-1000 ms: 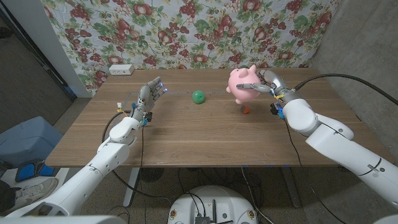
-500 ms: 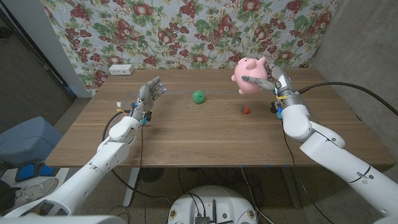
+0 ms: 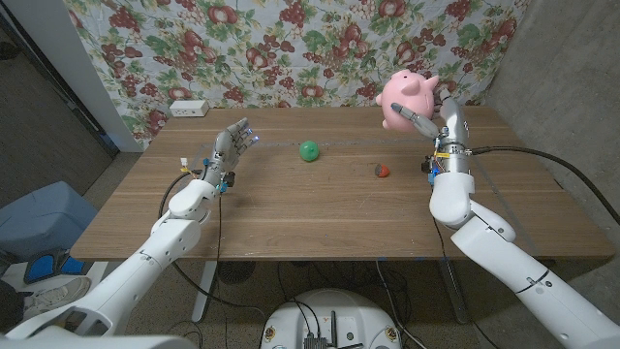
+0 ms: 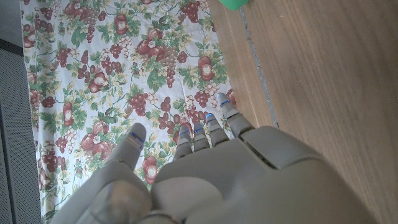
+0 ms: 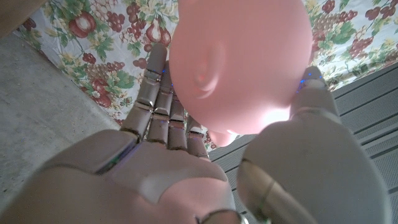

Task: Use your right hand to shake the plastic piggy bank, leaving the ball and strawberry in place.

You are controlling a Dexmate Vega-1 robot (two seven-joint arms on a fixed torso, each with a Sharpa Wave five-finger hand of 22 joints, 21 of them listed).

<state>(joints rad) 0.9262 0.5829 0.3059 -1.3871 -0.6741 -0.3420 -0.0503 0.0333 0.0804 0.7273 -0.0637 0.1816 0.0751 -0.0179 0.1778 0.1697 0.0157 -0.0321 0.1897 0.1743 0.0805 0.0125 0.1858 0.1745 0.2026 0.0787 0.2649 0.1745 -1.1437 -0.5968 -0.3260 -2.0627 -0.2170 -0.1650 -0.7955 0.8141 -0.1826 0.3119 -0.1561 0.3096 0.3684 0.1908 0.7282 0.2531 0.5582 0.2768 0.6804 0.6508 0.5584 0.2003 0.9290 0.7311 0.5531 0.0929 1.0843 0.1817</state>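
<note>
My right hand (image 3: 438, 120) holds the pink plastic piggy bank (image 3: 406, 97) high above the table's far right side, fingers wrapped round its body. In the right wrist view the piggy bank (image 5: 239, 59) sits between my thumb and fingers (image 5: 158, 93). The green ball (image 3: 308, 150) lies on the table near the far middle. The small red strawberry (image 3: 383, 171) lies on the table below and left of the raised piggy bank. My left hand (image 3: 231, 150) stands over the table's left side with fingers apart, holding nothing; the left wrist view shows this hand (image 4: 211, 174) and the ball (image 4: 235, 4).
The wooden table (image 3: 320, 208) is backed by a fruit-patterned cloth (image 3: 291, 48). A white power strip (image 3: 189, 109) lies at the far left edge. A cable (image 3: 542, 165) runs along my right arm.
My right hand has lifted the piggy bank up and to the right, off the spot over the strawberry, which now shows fully. My left hand, ball and strawberry have not moved.
</note>
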